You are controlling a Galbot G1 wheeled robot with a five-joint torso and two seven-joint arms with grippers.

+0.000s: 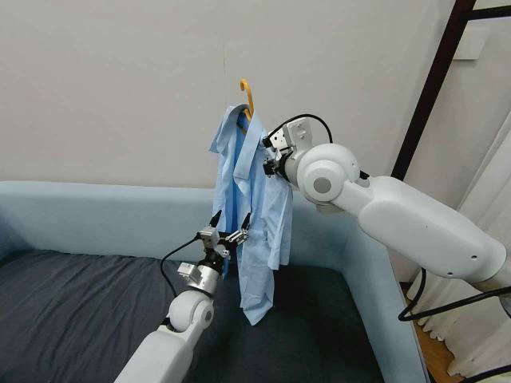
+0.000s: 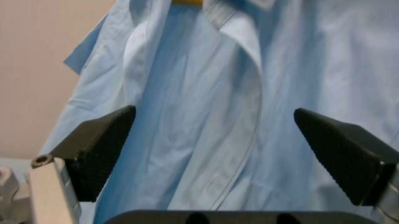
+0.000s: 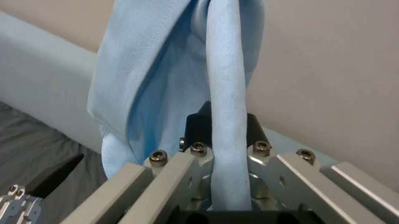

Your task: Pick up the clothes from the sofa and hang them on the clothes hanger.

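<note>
Just beside the shirt (image 1: 263,215) edge, left gripper (image 1: 230,223), fingers (image 2: 100,149) wide.

Head camera: looks down on sofa (image 1: 96,211), well back. Wrist cameras: both close on the shirt (image 1: 263,231), shared with head view.

Soft, even light fills the head view: the wall (image 1: 120,80) is evenly bright, and the shirt (image 1: 267,223) shows faint shadows in its folds. The sofa seat (image 1: 80,311) at lower left reads dark. Both wrist views look dimmer.
</note>
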